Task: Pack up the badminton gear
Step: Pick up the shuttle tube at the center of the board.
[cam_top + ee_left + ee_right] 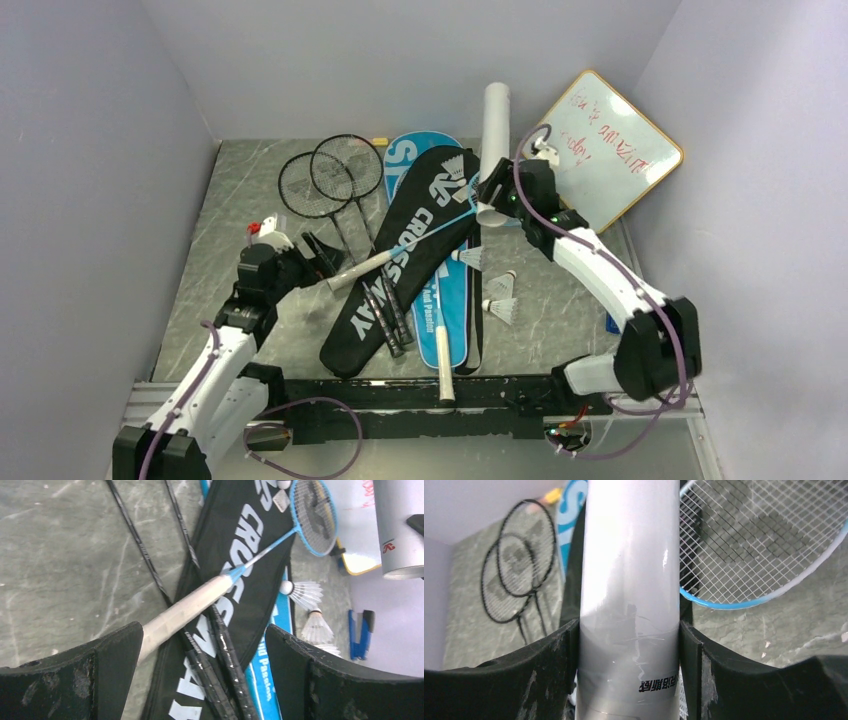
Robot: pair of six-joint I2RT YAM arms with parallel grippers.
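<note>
A: What's hidden?
B: The light-blue racket loses its handle end behind a finger of the left gripper. The blue SPORT cover lies mostly under the black CROSSWAY cover.
A: Arms?
B: The left gripper hangs low at that cover's left edge, jaws wide, holding nothing. The right gripper, at its top right, clamps the white tube. Its wrist view shows the contact.

White arms, black joints and jaws, purple cables

Rackets, covers across table middle
</note>
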